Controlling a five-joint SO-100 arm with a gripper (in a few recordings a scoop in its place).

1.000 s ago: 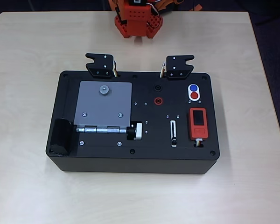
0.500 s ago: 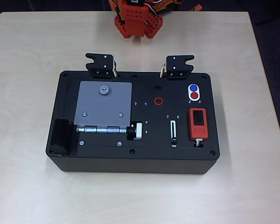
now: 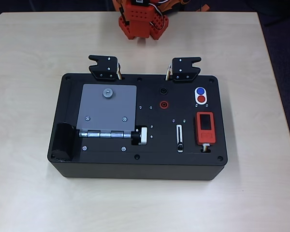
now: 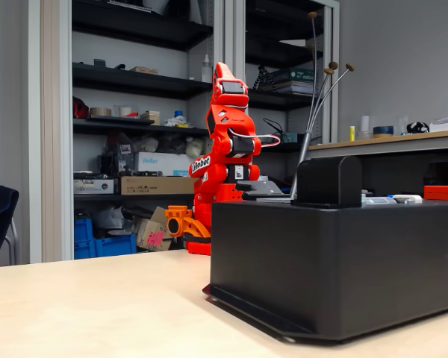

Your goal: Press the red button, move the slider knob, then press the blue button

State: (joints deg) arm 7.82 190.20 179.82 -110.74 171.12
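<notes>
Nothing pressed yet, as far as I can judge: all three steps remain

Toward the near edge of the desk [image 3: 29, 203] sits the black box [image 3: 137, 166]; on its right half the slider knob [image 3: 180, 146] rests at the near end of its slot, and farther back lie the red button [image 3: 201, 99] and then the blue button [image 3: 200, 91]; my arm [image 4: 225, 149] stands folded at the far edge, and I cannot tell how my fingers stand

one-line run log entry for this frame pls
arm: folded upright behind black box | red button: untouched | slider knob: near end of slot | blue button: untouched | gripper: cannot tell
</notes>
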